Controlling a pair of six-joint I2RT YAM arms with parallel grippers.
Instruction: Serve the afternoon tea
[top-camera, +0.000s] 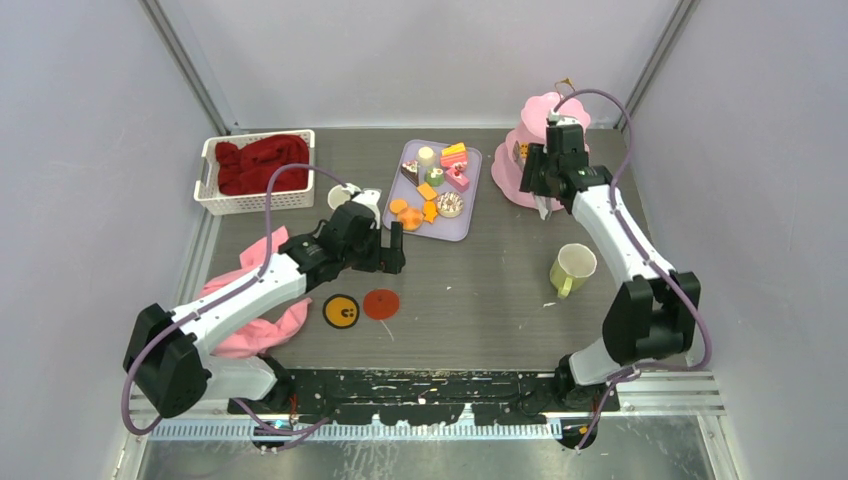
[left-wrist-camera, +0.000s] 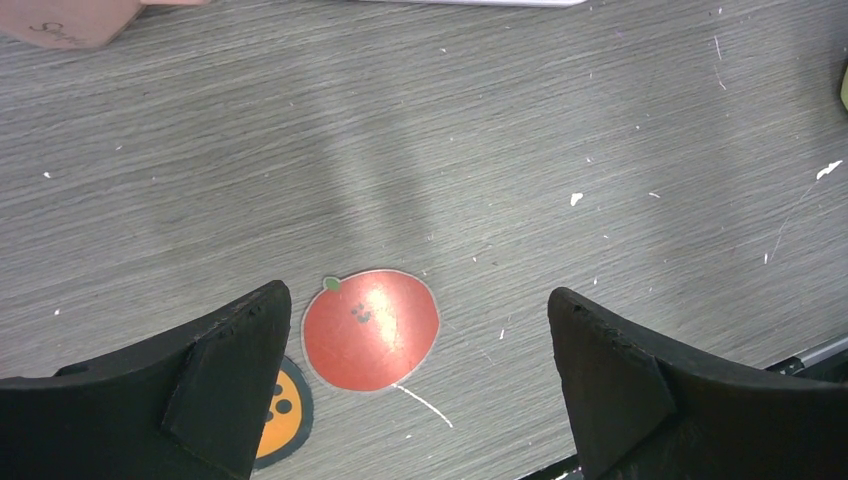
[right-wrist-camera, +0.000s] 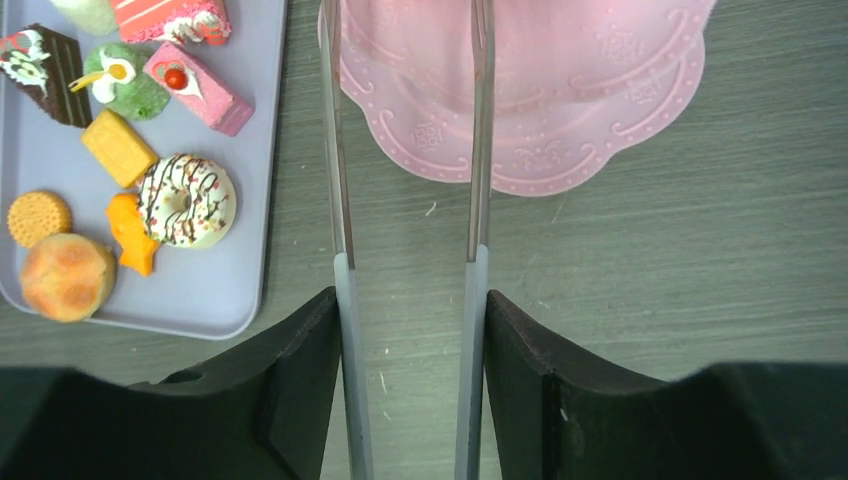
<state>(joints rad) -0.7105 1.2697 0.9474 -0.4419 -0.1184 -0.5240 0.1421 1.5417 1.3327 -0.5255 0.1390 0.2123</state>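
Toy cakes, biscuits and a sprinkled donut (right-wrist-camera: 187, 200) lie on a lilac tray (right-wrist-camera: 200, 300), also seen in the top view (top-camera: 470, 215). My right gripper (right-wrist-camera: 412, 300) is closing on long metal tweezers (right-wrist-camera: 338, 200), whose two arms stand apart and reach over the lower plate of a pink tiered stand (right-wrist-camera: 560, 100). From above, this gripper (top-camera: 535, 175) is at the stand (top-camera: 535, 110). One pale yellow-green mug (top-camera: 572, 268) stands right of centre, a white one (top-camera: 345, 195) left of the tray. My left gripper (left-wrist-camera: 417, 295) hangs open and holds nothing, above a red apple coaster (left-wrist-camera: 370, 328).
An orange coaster (top-camera: 341, 311) lies beside the red one (top-camera: 381, 303). A white basket (top-camera: 210, 185) with a red cloth (top-camera: 262, 165) stands at the back left. A pink cloth (top-camera: 255, 325) lies under the left arm.
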